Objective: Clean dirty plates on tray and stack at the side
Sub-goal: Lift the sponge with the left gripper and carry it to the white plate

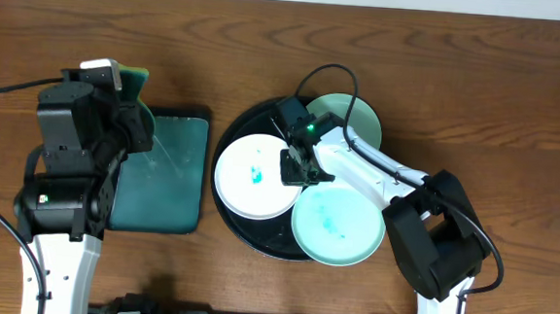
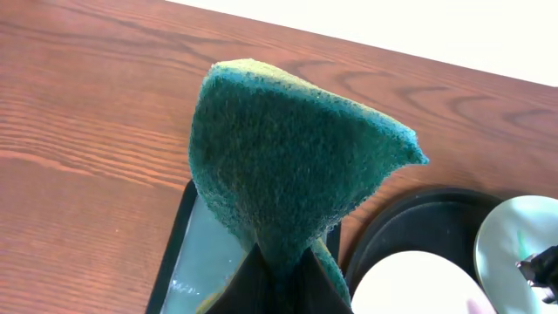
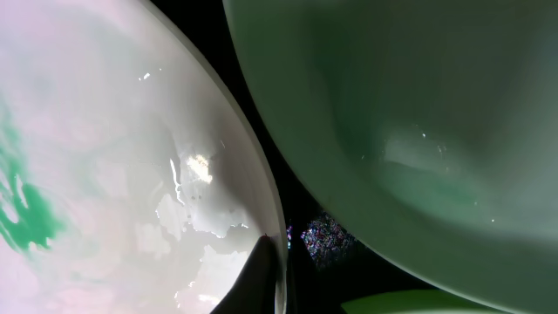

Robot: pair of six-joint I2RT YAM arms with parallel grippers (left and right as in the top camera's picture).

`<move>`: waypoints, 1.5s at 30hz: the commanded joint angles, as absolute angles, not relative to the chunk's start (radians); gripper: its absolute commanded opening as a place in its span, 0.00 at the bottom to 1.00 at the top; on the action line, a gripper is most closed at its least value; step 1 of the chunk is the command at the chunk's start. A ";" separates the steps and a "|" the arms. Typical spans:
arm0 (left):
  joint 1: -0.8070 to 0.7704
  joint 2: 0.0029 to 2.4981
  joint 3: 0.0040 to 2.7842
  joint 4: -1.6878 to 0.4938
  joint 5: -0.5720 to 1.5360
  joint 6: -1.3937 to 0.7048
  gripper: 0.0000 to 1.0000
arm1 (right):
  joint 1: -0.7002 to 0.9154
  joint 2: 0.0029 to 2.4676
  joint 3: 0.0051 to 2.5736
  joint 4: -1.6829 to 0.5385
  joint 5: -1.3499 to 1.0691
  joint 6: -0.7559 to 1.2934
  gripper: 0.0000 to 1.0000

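The round black tray (image 1: pixel 238 133) holds three plates. The white plate (image 1: pixel 249 189) on the left has a teal smear at its centre. A pale mint plate (image 1: pixel 355 118) lies at the back, and a second mint plate (image 1: pixel 339 229) with faint teal smears lies at the front right. My right gripper (image 1: pixel 294 168) is shut on the white plate's right rim. The right wrist view shows the rim pinched between my fingers (image 3: pixel 279 262), the white plate (image 3: pixel 105 157) and a mint plate (image 3: pixel 392 113). My left gripper (image 2: pixel 279 283) is shut on a green sponge (image 2: pixel 288 157), which is also in the overhead view (image 1: pixel 134 75).
A smaller dark rectangular tray (image 1: pixel 172 175) with a teal inside lies left of the round tray, under my left gripper; it also shows in the left wrist view (image 2: pixel 205 253). Brown wooden table (image 1: pixel 461 71) lies all around.
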State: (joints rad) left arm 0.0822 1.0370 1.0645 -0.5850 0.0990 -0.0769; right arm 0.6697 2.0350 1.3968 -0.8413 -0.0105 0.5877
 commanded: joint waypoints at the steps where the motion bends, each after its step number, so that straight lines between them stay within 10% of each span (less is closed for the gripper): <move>1: 0.079 1.032 1.076 -0.574 0.097 -0.052 0.07 | 0.669 2.050 1.370 -0.859 -0.005 0.560 0.01; 34: 0.079 1.043 1.076 -0.582 0.096 -0.060 0.08 | 0.669 2.050 1.370 -0.857 -0.005 0.560 0.01; 45: 0.079 1.398 1.076 -0.831 0.112 -0.243 0.07 | 0.669 2.050 1.370 -0.857 -0.006 0.560 0.01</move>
State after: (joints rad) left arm 0.0822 1.3087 1.0645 -0.8074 0.0990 -0.1822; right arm 0.6697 2.0350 1.3968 -0.8406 -0.0101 0.5877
